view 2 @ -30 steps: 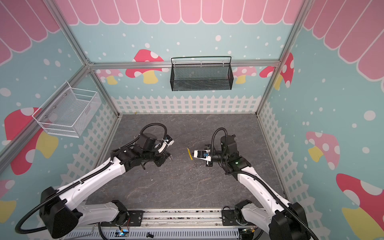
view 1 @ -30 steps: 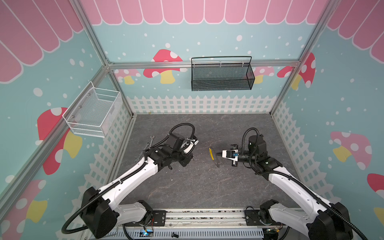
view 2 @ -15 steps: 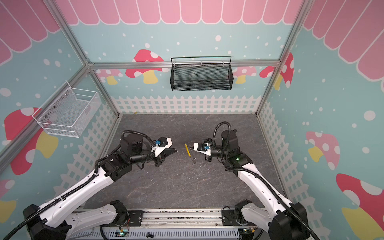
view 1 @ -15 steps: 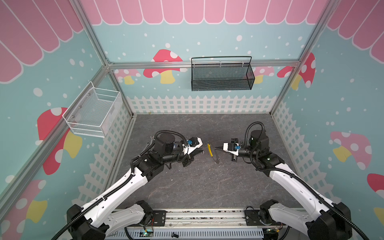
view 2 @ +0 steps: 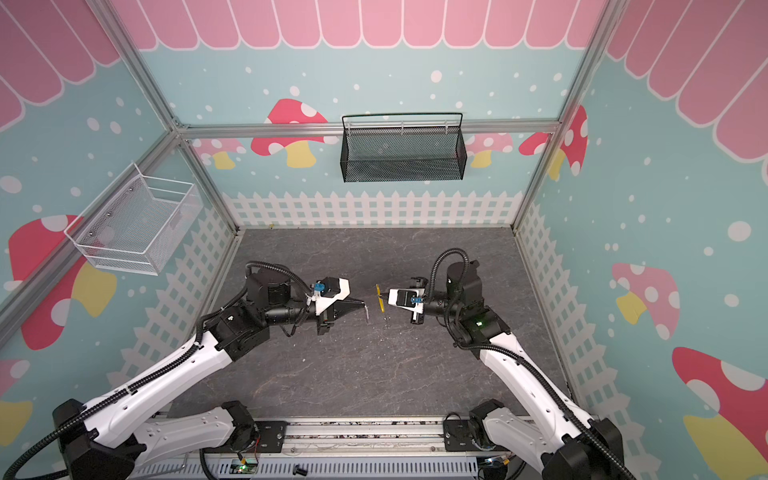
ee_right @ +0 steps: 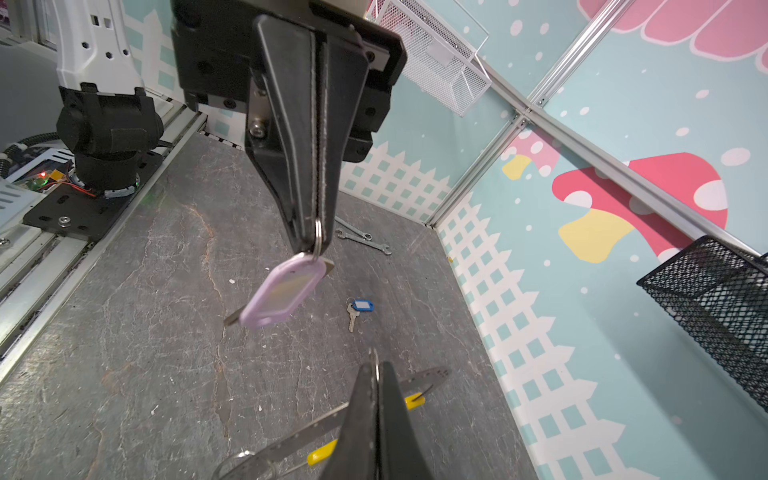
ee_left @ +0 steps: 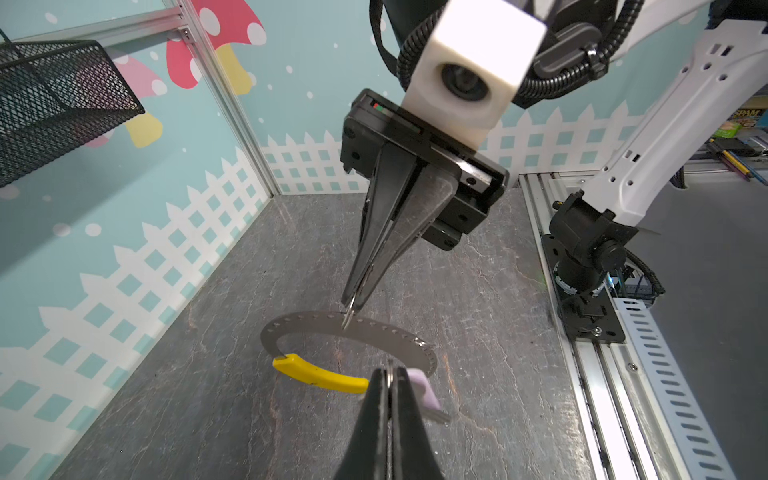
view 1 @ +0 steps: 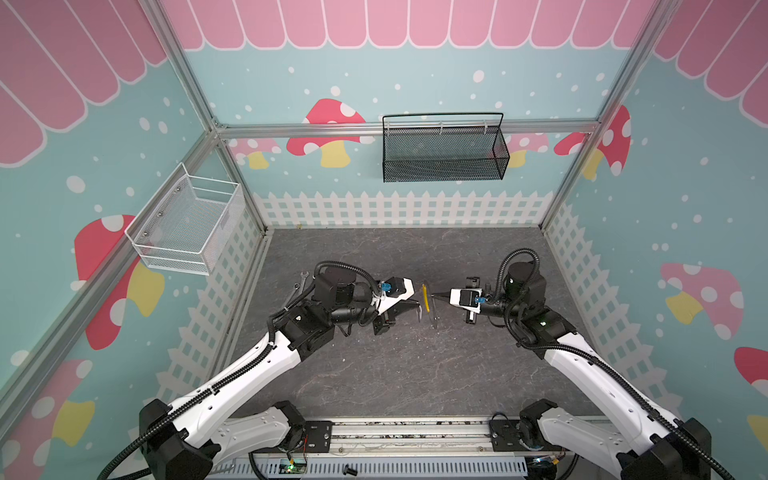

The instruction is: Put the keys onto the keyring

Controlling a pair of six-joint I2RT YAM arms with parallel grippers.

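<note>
Hanging from the pinched-shut left claw by its small ring, the lilac-tagged key faced the keyring nipped in the right claw, neither key threaded yet, the blue-tagged key lying apart on the table.

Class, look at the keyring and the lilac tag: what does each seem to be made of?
Keyring: thin grey metal band, matte sheen, punched holes; its yellow segment looks like smooth plastic. Lilac tag: probably plastic, smooth, slightly translucent, paper insert.
</note>
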